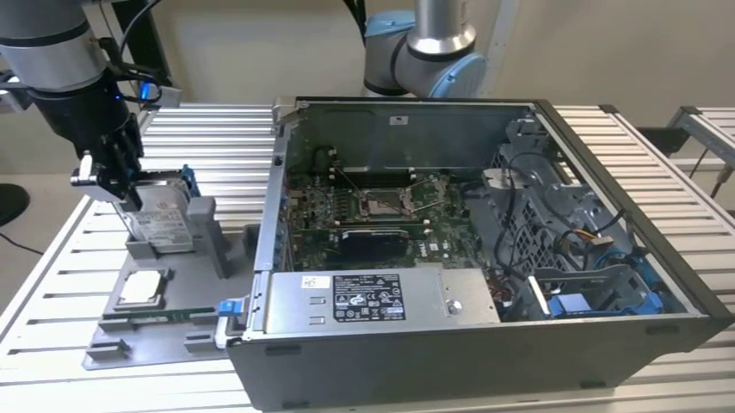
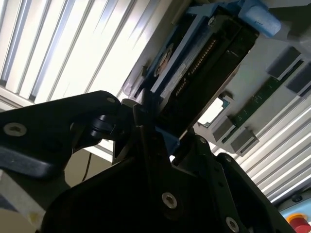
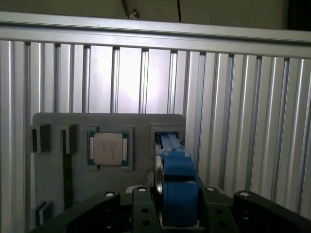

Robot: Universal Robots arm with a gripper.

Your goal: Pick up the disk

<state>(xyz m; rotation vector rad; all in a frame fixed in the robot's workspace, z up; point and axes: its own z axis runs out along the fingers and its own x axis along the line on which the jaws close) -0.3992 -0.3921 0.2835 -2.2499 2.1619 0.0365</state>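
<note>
Black tool (image 1: 122,189) pinches upper edge of flat silver metal disk with white label and blue plastic bracket (image 1: 164,217). Disk stands on edge, slightly tilted, lower edge at grey plastic holder (image 1: 209,234) on grey fixture plate (image 1: 172,335). Small square silver chip (image 1: 140,288) lies flat nearby, apart. Open grey computer case (image 1: 483,353) close on exterior view's right. Bare slatted aluminium tabletop (image 1: 46,258) on exterior view's left.

Exterior view: we looked down obliquely, at mid range, over the open computer case (image 1: 460,366) and fixture plate (image 1: 161,340). Both wrist views sat close above that plate; the second probably tilted along the disk (image 2: 194,73).
</note>
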